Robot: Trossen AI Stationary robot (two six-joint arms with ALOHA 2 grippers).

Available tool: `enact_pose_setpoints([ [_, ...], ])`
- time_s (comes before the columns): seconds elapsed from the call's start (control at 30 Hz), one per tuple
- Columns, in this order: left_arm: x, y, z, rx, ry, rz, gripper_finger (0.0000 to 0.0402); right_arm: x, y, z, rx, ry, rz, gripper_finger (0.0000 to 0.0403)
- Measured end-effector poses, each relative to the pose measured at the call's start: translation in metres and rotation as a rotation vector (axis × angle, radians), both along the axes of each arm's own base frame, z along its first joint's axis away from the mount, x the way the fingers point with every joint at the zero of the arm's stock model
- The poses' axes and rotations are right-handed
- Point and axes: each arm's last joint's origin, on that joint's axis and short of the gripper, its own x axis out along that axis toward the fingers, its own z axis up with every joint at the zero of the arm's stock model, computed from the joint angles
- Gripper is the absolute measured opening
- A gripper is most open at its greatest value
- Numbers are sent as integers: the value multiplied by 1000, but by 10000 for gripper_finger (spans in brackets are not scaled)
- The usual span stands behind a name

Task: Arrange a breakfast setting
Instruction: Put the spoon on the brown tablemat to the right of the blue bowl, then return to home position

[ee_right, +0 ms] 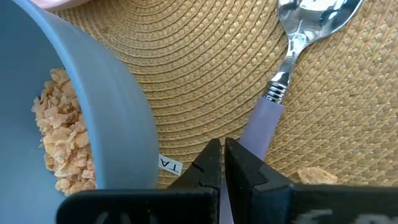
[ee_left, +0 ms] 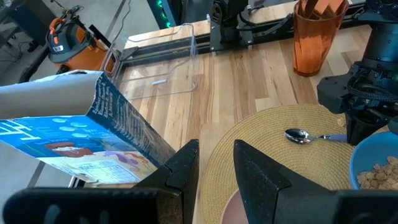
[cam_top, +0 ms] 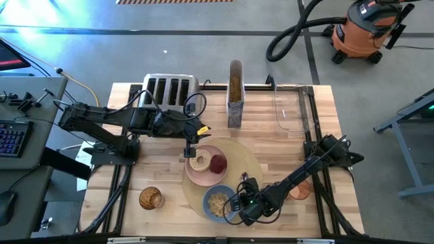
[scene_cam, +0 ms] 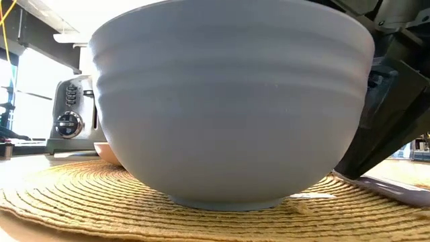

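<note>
The right claw [ee_right: 221, 163] is low on the round mat [ee_right: 205, 81], pinching the purple handle of the spoon [ee_right: 292, 46] between its nearly closed fingers. I think it is setting the spoon flat beside the blue bowl [ee_right: 115, 106], where someone eating could reach it. The bowl is just next to the spoon and has cereal flakes [ee_right: 59, 137] inside. One flake [ee_right: 317, 176] lies loose on the mat. Farther off, the pink plate [cam_top: 203, 177] holds the bagel [cam_top: 199, 161] and the red fruit [cam_top: 218, 163]. The left claw [ee_left: 217, 165] waits over the plate, open with nothing in it.
</note>
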Motion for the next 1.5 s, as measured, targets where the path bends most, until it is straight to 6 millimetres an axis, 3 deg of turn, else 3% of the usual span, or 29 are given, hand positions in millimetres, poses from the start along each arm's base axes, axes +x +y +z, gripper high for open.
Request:
enact_pose_setpoints([
  [0.33,0,0,0,0,0,0,90,-1,-1,3,-18,-4,9,0],
  [0.63,0,0,0,0,6,0,90,-11,-15,35,-134,-5,90,0],
  [0.87,-8,1,-4,-23,67,20,90,-12,-50,88,-343,-96,223,0],
  [1.07,-20,3,1,-53,53,37,90,-21,-87,145,-548,-195,354,0],
  [1.3,-55,7,0,-105,4,60,90,-36,-124,209,-779,-358,554,0],
  [1.5,-88,11,-5,-158,-121,75,90,-52,-146,238,-993,-375,741,0],
])
